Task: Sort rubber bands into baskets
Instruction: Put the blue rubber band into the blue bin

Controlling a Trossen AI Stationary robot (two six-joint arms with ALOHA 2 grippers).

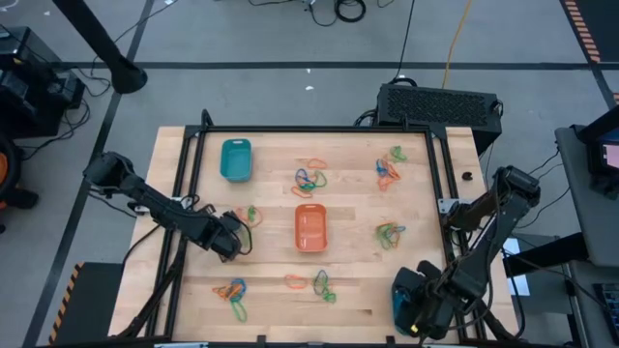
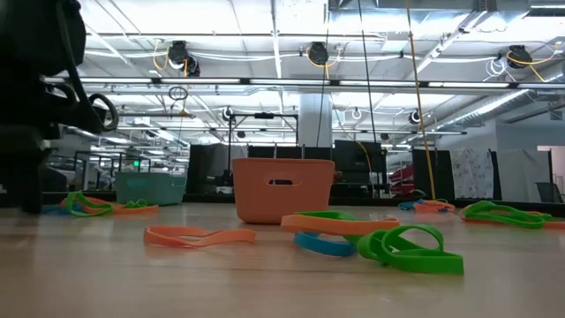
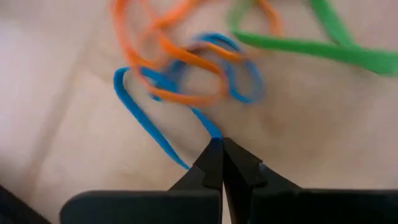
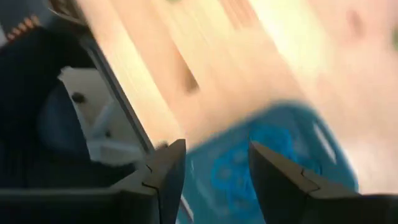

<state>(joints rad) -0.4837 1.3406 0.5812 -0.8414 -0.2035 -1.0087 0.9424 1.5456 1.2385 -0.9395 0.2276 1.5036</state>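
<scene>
— Beside the left end effector [image 3: 221, 152], what lies there?
— A thin blue rubber band [image 3: 163, 118], pinched at its tips, tangled with orange and green loops on the wooden desk [image 1: 358, 290].
— And the right end effector [image 4: 211, 171]?
— Spread, over a blurred teal plastic basket [image 4: 273, 162] at the desk's near right corner; its contents are unclear. The orange basket [image 1: 309, 228] sits mid-desk.

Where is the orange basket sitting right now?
In the high view the orange basket sits near the table's middle, between the left gripper and a small clump of rubber bands on its right, with another clump just beyond it.
</scene>
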